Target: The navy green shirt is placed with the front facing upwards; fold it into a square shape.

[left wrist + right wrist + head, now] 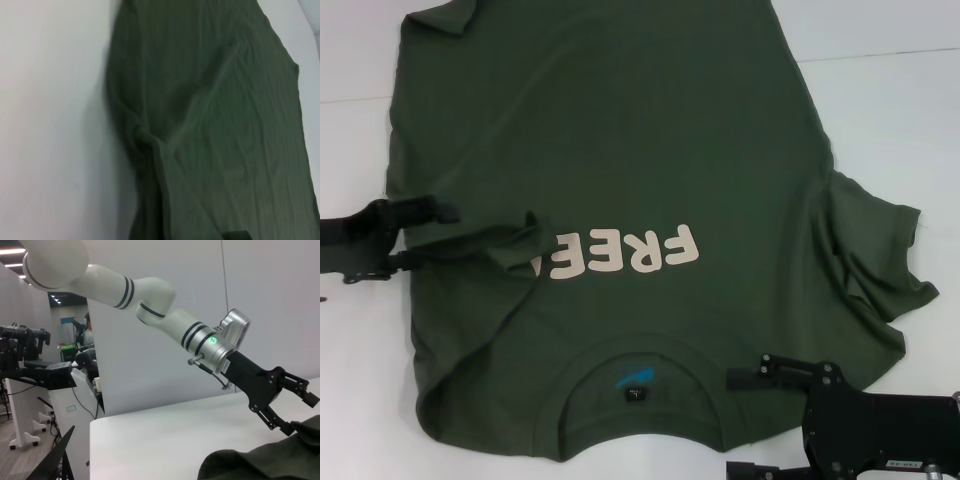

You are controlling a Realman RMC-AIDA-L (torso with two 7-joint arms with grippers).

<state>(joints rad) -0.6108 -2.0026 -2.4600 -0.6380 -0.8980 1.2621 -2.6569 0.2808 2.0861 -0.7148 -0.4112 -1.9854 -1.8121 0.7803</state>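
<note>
The navy green shirt lies spread on the white table, front up, with its collar toward me and the cream print upside down. Its left sleeve is folded inward and covers the end of the print. The right sleeve lies rumpled outward. My left gripper is open at the shirt's left edge, beside the folded sleeve. The right wrist view shows this left gripper with its fingers spread just above the fabric. My right gripper is open by the collar's right side.
The left wrist view shows creased green cloth beside bare white table. In the right wrist view the table's edge drops off toward lab stands and equipment. Bare tabletop lies right of the shirt.
</note>
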